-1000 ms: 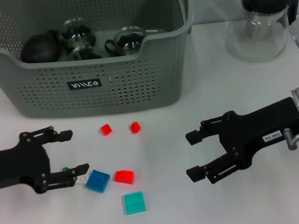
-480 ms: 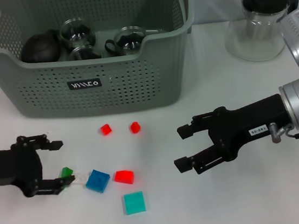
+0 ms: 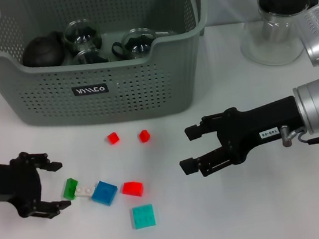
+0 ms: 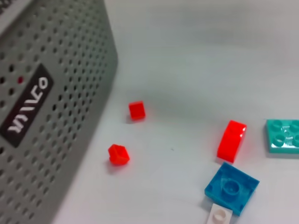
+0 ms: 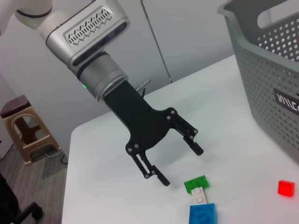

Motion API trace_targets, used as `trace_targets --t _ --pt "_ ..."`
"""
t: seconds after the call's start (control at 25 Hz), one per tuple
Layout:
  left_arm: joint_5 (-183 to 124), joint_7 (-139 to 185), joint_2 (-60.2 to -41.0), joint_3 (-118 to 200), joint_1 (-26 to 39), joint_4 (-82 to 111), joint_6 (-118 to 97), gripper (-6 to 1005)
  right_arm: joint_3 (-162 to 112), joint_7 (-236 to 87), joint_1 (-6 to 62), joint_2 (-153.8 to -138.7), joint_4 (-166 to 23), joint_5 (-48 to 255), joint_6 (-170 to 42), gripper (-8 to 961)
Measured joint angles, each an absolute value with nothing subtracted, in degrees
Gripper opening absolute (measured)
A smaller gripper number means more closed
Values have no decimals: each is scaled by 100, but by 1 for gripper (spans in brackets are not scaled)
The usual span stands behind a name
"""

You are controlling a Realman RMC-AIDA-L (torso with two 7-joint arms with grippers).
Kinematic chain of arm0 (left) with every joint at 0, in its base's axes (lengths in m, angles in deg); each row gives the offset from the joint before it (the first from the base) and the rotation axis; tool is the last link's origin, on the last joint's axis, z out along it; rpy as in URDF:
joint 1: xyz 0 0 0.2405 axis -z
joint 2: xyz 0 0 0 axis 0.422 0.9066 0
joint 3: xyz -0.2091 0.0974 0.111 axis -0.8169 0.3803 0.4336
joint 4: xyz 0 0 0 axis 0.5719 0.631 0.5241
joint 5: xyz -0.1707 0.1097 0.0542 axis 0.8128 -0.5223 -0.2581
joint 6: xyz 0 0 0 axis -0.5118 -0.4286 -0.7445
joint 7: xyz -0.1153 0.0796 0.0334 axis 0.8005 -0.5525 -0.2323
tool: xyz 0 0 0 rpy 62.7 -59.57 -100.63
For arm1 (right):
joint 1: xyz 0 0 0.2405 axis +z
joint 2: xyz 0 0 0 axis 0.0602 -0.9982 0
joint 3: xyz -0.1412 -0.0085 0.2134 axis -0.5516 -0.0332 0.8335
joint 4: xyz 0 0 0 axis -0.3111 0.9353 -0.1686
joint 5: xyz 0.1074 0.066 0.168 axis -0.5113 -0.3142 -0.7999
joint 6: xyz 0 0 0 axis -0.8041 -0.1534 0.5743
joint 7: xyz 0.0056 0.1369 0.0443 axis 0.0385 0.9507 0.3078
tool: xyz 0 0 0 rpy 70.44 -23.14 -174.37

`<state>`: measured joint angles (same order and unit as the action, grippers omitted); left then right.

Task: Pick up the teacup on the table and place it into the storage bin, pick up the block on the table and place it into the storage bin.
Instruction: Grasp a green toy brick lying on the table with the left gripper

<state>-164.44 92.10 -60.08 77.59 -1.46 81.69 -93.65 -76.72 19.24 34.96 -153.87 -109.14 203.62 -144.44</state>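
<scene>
Perforated plastic storage bin holds glass teacups; both hands gape empty over studded blocks.

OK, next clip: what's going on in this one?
Blocks are being cleared into the storage bin, which already holds glass teacups. The left gripper is open and empty beside the green block. The right gripper, also open, reaches toward the scattered blocks, nearest the red block. No block is held at this moment.
</scene>
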Motion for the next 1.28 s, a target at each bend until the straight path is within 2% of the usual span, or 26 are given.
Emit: trace_targets --t 0.4,1.28 --pt "-16919 9507 -5998 8657 97 8151 -8856 794 -7639 1940 3489 -15387 -10807 20359 -14317 947" --pt "-17478 9996 -5936 8986 639 7991 -9298 793 -7638 1905 3476 -15377 -10744 20351 -14125 947"
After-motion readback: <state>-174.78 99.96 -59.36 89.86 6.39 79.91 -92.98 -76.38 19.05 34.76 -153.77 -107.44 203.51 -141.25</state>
